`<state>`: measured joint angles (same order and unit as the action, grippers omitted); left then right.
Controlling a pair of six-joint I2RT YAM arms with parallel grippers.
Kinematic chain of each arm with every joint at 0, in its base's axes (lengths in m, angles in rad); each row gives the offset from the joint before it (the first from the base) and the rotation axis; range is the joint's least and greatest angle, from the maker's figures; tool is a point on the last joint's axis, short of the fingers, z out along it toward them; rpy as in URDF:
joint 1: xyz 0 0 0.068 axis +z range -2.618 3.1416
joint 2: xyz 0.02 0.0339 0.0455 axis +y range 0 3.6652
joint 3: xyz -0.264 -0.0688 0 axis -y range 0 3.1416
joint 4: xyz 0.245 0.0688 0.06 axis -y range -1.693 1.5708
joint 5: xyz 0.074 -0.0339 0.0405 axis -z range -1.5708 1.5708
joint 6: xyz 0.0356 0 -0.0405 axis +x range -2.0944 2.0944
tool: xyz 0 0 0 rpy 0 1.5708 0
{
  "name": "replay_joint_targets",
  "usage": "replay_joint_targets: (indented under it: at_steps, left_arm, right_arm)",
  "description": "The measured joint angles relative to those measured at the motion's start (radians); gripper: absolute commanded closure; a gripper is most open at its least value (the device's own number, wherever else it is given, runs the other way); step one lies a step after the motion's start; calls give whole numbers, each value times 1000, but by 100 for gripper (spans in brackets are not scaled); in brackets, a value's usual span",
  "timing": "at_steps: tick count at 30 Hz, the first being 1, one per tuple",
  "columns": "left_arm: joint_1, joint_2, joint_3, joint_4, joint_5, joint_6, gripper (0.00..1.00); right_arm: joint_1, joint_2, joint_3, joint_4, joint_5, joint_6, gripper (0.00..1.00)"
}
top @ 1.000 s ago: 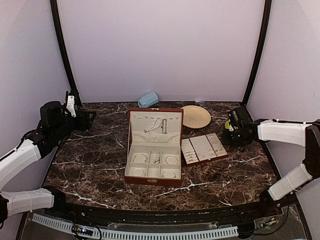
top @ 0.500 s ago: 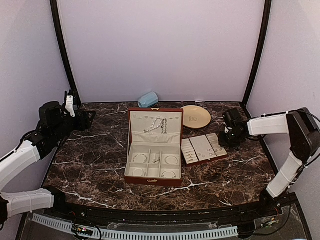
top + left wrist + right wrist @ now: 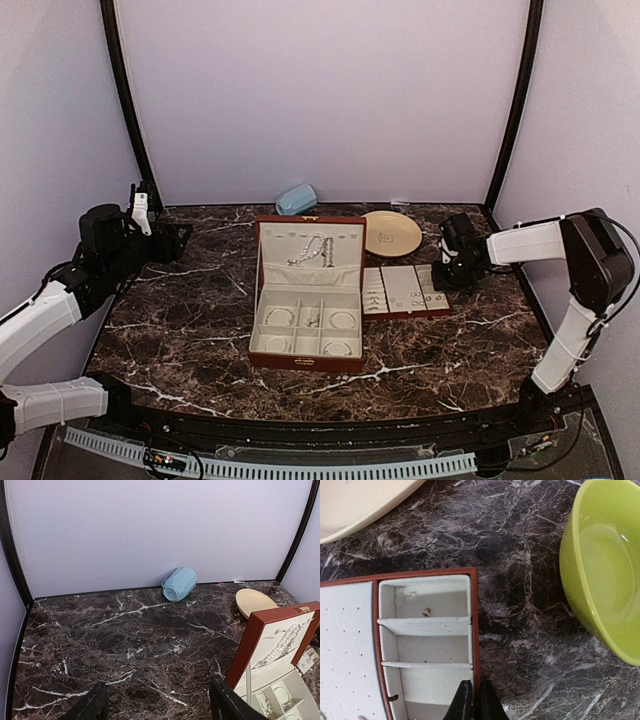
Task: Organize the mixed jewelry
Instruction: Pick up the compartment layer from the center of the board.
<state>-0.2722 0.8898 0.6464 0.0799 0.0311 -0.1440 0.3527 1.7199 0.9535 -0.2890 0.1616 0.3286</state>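
The red-brown box (image 3: 305, 355) stands open mid-table. A pearl strand (image 3: 312, 248) hangs in its lid and small silvery pieces (image 3: 343, 320) lie in its compartments. The cream slotted tray (image 3: 403, 290) lies right of the box with tiny rings (image 3: 376, 298) in it. My right gripper (image 3: 475, 700) is shut on the tray's red-brown right rim (image 3: 475, 610), one finger inside and one outside. A tiny earring (image 3: 426, 612) lies in a tray compartment. My left gripper (image 3: 160, 707) is open and empty, raised at the far left (image 3: 170, 240), with the box (image 3: 260, 635) to its right.
A cream plate (image 3: 392, 232) sits behind the tray. A light blue cup (image 3: 296, 199) lies on its side at the back wall. A green bowl (image 3: 607, 570) sits just right of the tray, close to my right gripper. Black frame posts stand at both back corners.
My right gripper moved in to the tray's right rim and shut on it. The tray then swung from tilted to square and slid slightly back. The left arm stayed put.
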Motion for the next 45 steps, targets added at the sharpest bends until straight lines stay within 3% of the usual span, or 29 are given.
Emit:
replay_joint_targets:
  at_steps: [13, 36, 40, 45]
  left_arm:
    - [0, 10, 0, 0, 18, -2, 28]
    - [0, -20, -15, 0, 31, -24, 28]
    - [0, -21, -16, 1, 44, -26, 28]
    - [0, -28, -26, 8, 59, -26, 28]
  right_arm:
    - [-4, -25, 2, -59, -3, 5, 100]
    - [-3, -417, 57, -596, 32, 190, 100]
    - [38, -491, 58, -668, 28, 236, 100]
    - [207, -523, 35, -690, 0, 340, 100]
